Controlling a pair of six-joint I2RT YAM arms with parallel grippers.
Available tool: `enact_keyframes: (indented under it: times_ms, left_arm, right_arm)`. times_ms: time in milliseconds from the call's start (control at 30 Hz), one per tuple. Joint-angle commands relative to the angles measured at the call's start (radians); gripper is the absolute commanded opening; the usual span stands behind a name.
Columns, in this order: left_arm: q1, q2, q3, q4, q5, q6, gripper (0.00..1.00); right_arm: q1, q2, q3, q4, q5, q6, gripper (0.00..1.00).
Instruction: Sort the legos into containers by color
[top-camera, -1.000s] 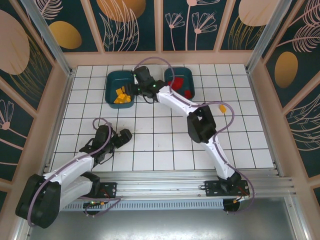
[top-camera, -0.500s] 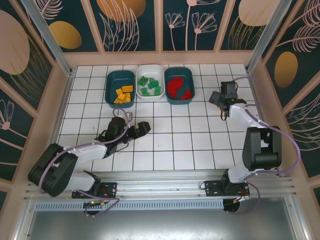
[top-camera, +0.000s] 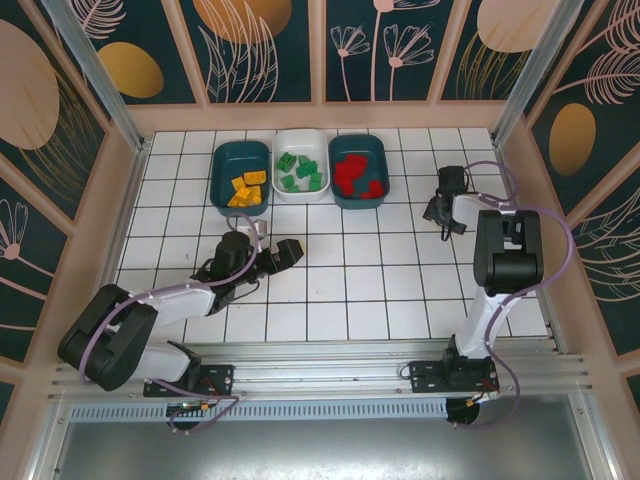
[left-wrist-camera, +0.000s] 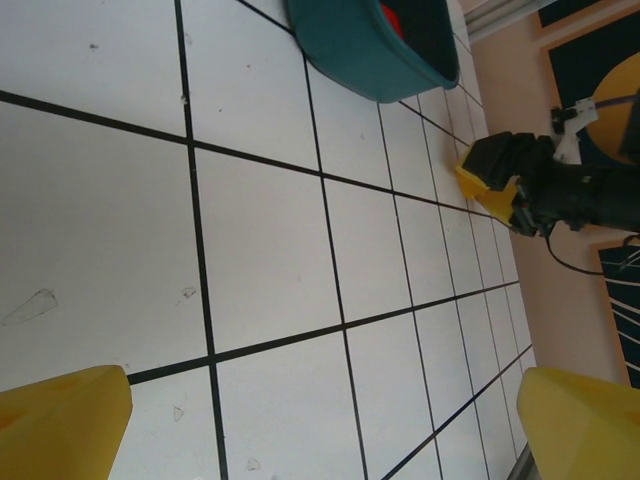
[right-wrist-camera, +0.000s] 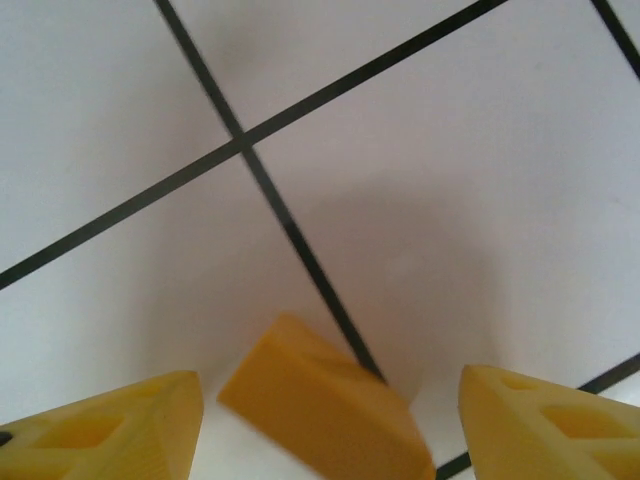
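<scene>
We judge the step in hand to be the pickup of an orange-yellow brick (right-wrist-camera: 322, 405) lying on the tiled surface (top-camera: 350, 280) far to the right, well apart from the three tubs at the back. The right gripper (top-camera: 438, 213) hangs low over it with its jaws apart, one fingertip on each side and a gap showing between each fingertip and the brick, so nothing is clamped yet. The brick sits skewed across a dark grout line, not square to the fingers. To do this well, we would turn the wrist until the pads face two flat sides, centre the brick between them, then close gently. A grip on the corners could squirt the small piece out sideways. Once lifted, it belongs in the left teal tub (top-camera: 232, 157), where the other orange-yellow bricks lie; that means carrying it high enough to pass over the right teal tub (top-camera: 372, 150) of reds and the white tub (top-camera: 310, 142) of greens. The left gripper (top-camera: 284, 251) rests near the middle of the surface, jaws spread wide and empty — best kept out of that path. We can read no brand, label or writing on the bricks, tubs or arms.
</scene>
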Motion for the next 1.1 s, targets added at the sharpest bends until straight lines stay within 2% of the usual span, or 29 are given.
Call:
enact_keyframes:
  times_ms: [0, 267, 433, 533, 633, 700, 833, 967, 1067]
  left_arm:
    - [-0.002, -0.02, -0.013, -0.024, -0.012, 0.03, 0.99]
    - [-0.002, -0.018, -0.016, -0.027, -0.018, 0.025, 0.99]
    - [-0.002, -0.045, -0.015, -0.069, -0.051, 0.038, 0.99]
    - [0.0, -0.107, -0.014, -0.15, -0.148, 0.031, 0.98]
    - [0.017, -0.196, 0.014, -0.351, -0.349, 0.021, 0.98]
    - [0.073, -0.261, 0.005, -0.443, -0.416, 0.003, 0.98]
    - [0.228, -0.377, -0.071, -0.498, -0.406, -0.036, 0.99]
    - [0.334, -0.488, -0.171, -0.487, -0.314, -0.126, 0.99]
    - [0.364, -0.563, -0.233, -0.476, -0.258, -0.203, 0.98]
  right_arm:
    - [-0.027, 0.034, 0.052, -0.048, 0.065, 0.019, 0.62]
    - [-0.057, 0.077, 0.077, -0.036, 0.015, 0.024, 0.44]
    - [-0.056, 0.055, 0.061, -0.022, -0.033, 0.039, 0.19]
    - [-0.044, 0.004, 0.039, -0.015, -0.037, 0.05, 0.08]
    - [-0.007, -0.094, 0.013, -0.007, -0.046, 0.074, 0.04]
    - [0.064, -0.157, 0.008, 0.001, -0.063, 0.098, 0.04]
    - [0.283, -0.177, 0.067, 0.023, -0.088, 0.128, 0.04]
    - [0.499, -0.086, 0.226, 0.089, -0.111, 0.092, 0.05]
    - [0.605, 0.048, 0.425, 0.094, -0.149, 0.044, 0.05]
